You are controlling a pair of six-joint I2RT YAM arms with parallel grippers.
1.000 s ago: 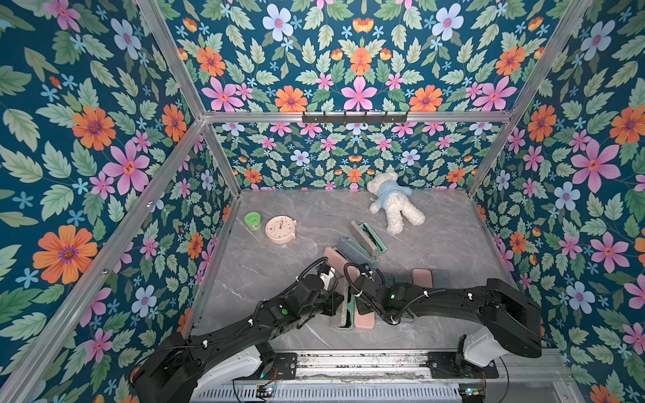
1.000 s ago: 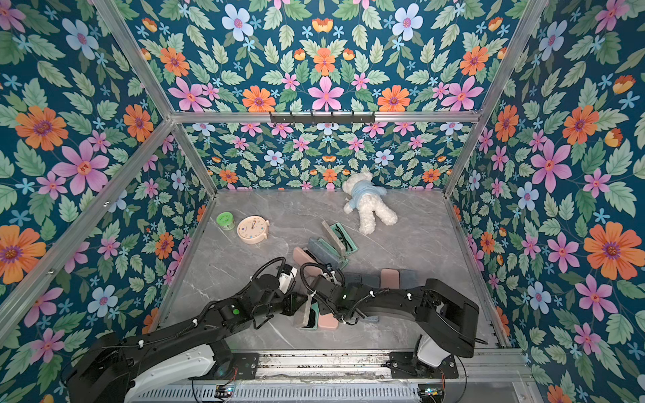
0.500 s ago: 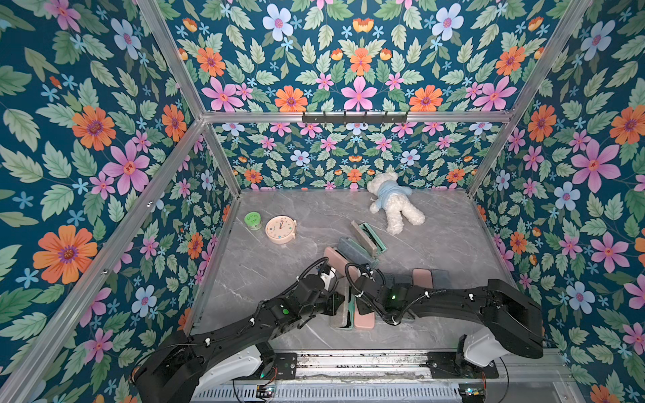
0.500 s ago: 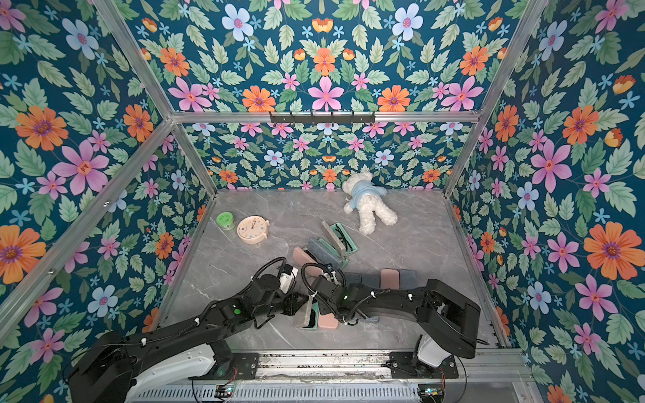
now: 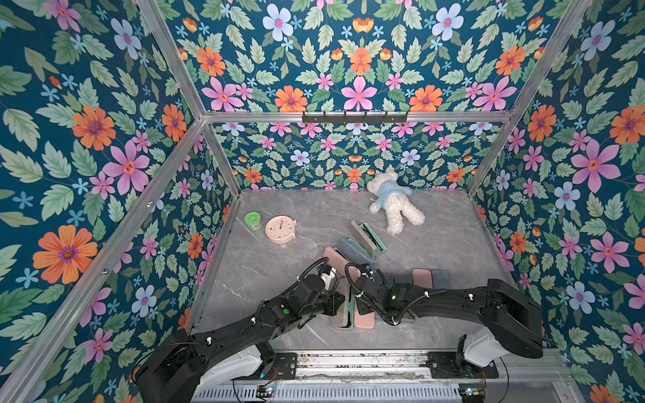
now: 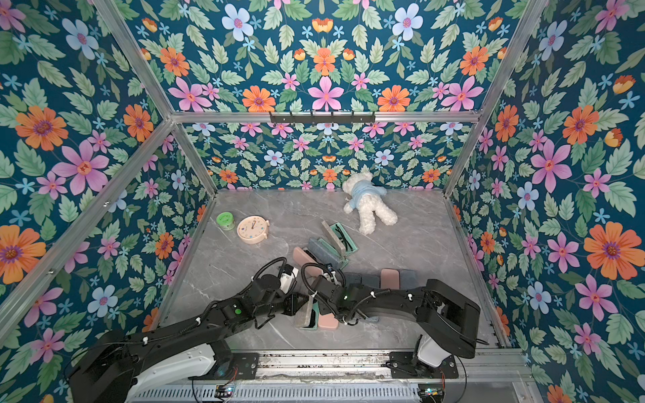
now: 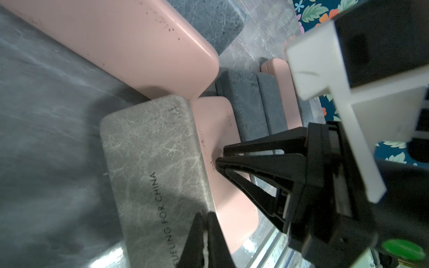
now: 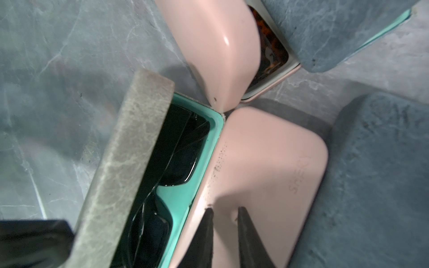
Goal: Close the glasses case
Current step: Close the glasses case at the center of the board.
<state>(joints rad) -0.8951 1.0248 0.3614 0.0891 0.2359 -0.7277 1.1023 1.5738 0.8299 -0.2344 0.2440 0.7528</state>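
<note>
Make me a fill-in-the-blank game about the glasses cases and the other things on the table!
1. The glasses in the grey case are ____.
2. The closed case under the right claw is ____.
3. The teddy bear wears a ____ shirt.
4. The jar beside the clock is ____.

Missing words: black, pink, blue, green.

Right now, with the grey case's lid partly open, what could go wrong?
The glasses lie close under the grey lid; a frame edge could get pinched against the mint rim.
The left gripper, shut, is alone at the lid; the right gripper sits on the closed pink case beside it, so the grey case might slide.
</note>
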